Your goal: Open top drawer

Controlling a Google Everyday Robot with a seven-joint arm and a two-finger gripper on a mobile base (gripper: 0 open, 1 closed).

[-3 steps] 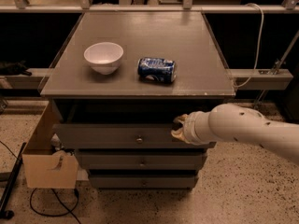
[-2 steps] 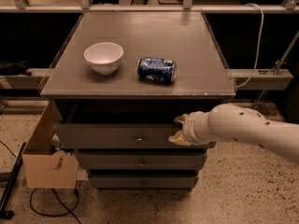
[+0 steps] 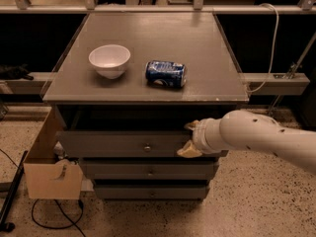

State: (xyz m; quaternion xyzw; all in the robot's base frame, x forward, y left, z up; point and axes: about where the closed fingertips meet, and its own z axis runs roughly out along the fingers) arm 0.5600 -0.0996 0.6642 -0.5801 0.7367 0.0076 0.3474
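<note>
Camera view shows the top drawer [image 3: 108,144] directly beneath the tabletop [image 3: 197,43], knob [image 3: 147,147] at centre. Gripper [image 3: 189,139] sits at the front's right end, fingers spread. Seat both fingers firmly, then pull straight outward, avoiding any sideways load

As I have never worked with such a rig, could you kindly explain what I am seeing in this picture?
One camera looks down on a grey cabinet. The white arm entering from the right belongs to a mobile robot; its gripper is at the right part of the top drawer, which stands slightly out. Whether it grips the drawer cannot be seen. On the cabinet top sit a white bowl and a blue can lying on its side. A cardboard box stands on the floor, left.
</note>
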